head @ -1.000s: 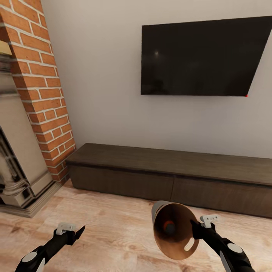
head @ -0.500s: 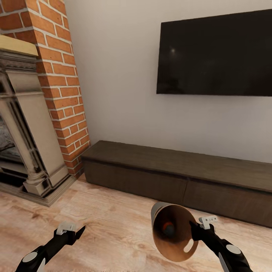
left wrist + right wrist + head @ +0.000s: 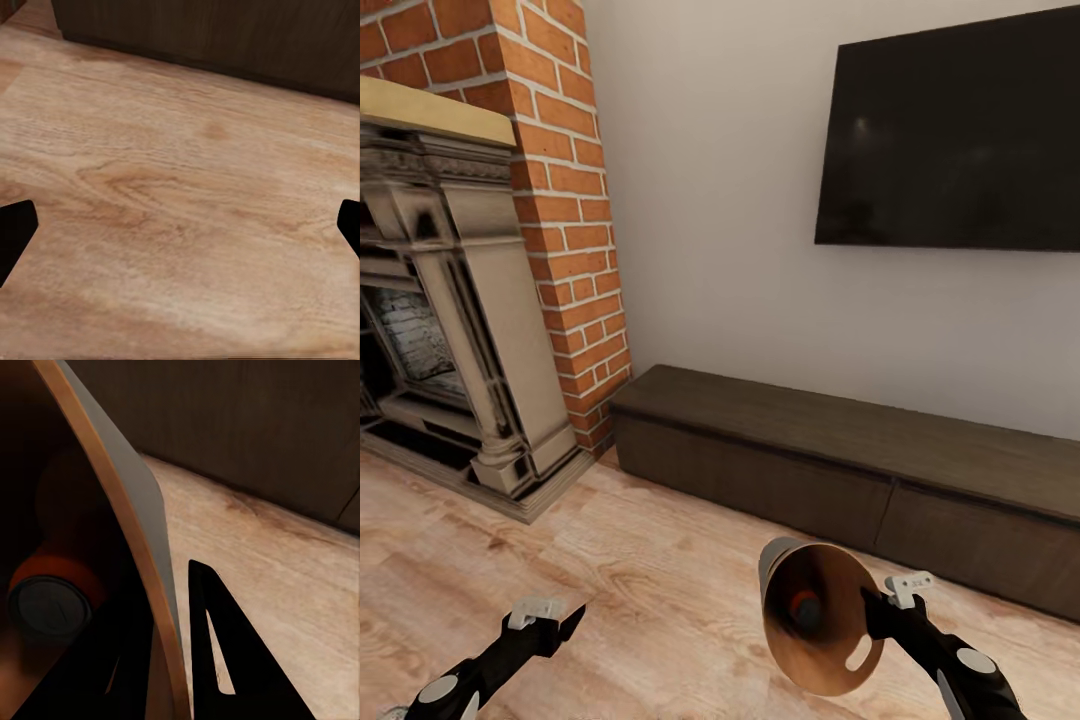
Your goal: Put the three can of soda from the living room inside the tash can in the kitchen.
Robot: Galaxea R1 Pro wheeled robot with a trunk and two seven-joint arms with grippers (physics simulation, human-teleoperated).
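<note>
Room, living: warm plank floor (image 3: 660,560), pale wall, black flat wall-mounted TV (image 3: 960,140), long low dark-wood media unit (image 3: 840,460) beneath it, red-brick chimney column (image 3: 560,180) with an ornate grey stone fireplace surround (image 3: 470,300) to its left. No kitchen fittings in sight.

Item, principal: round tapered bin, pale grey-beige outside and coppery brown within (image 3: 822,615), carried on its side with the mouth turned toward the head camera, clear of the floor. Held at the rim by the right gripper (image 3: 872,612); the right wrist view shows one black finger (image 3: 217,652) outside the wall and a dark shape inside it, so the jaws pinch the wall beside an oval handle cut-out. Judged stiff, thin-walled and light; the rim near the cut-out looks the sound place to hold, though a single-edge pinch lets the bin swing.

Item, lesser: one small orange drink can with a grey top (image 3: 52,600), lying loose deep in the bin (liable to roll out should the mouth dip).

Item, idle: left gripper (image 3: 180,232), fingers spread wide and empty over bare planks.

Clearances: open floor ahead and to the left; the media unit's front edge and the fireplace plinth are the nearest obstacles, the bin's base nearest the unit.
</note>
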